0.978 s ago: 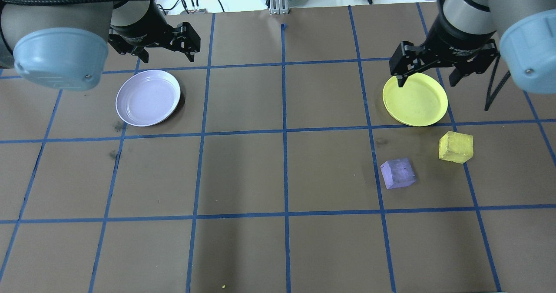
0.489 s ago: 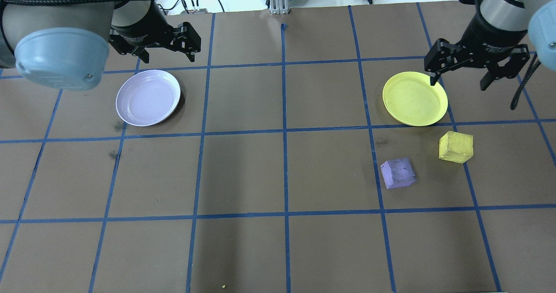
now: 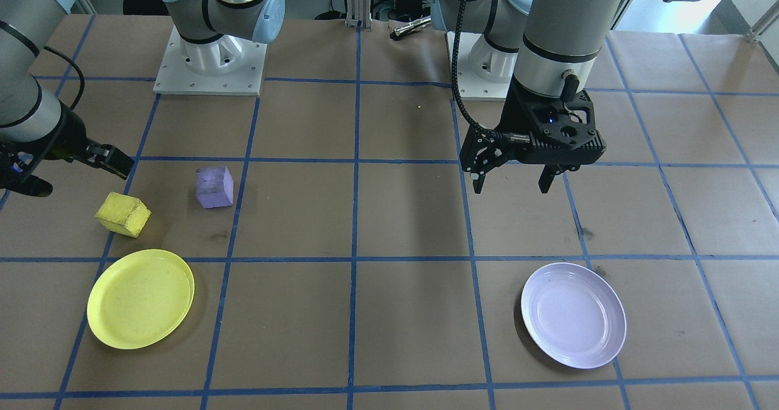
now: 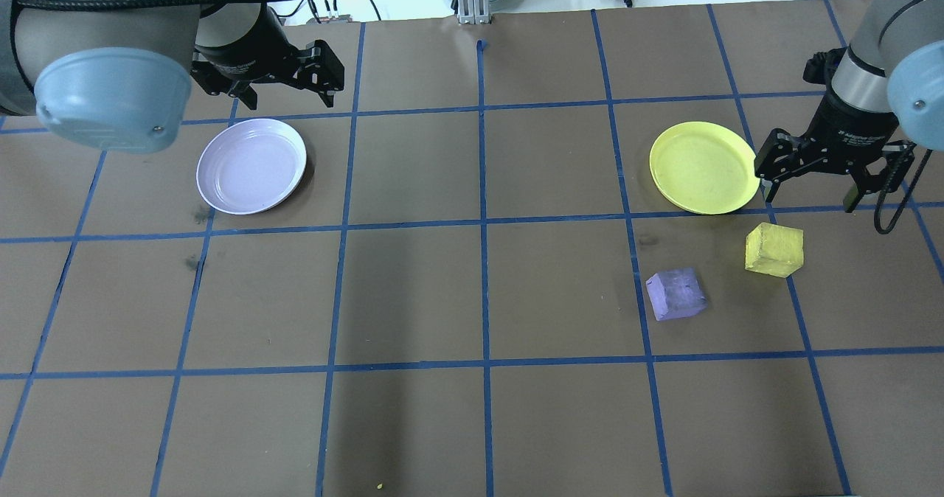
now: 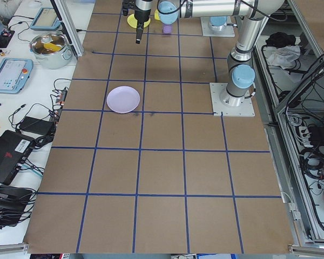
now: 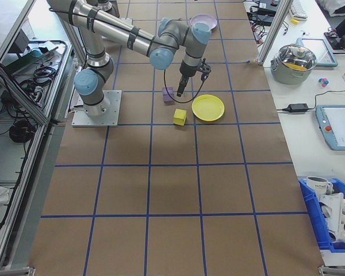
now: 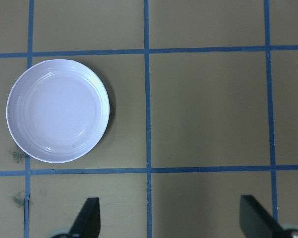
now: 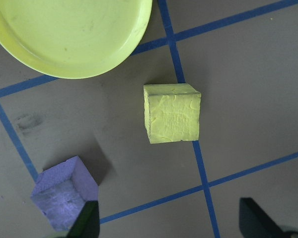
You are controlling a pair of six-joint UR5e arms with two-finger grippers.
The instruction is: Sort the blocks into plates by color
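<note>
Purple block (image 8: 64, 198) partly behind fingertip (image 8: 87, 220); overhead shows it whole

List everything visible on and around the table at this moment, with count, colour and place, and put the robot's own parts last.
Yellow block: one, yellow, on the table beside the yellow plate, on the robot's right.
Purple block: one, purple, on the table near the yellow block, apart from it.
Yellow plate: one, bright yellow, empty, robot's right side.
Lavender plate: one, pale lavender, empty, robot's left side.
Table: one, brown cover with a blue tape grid.
Steel pot: one, silver, on the side bench beyond the table.
Left gripper: one, black, open, above the table just past the lavender plate.
Right gripper: one, black, open, empty, above the table near the yellow block.
</note>
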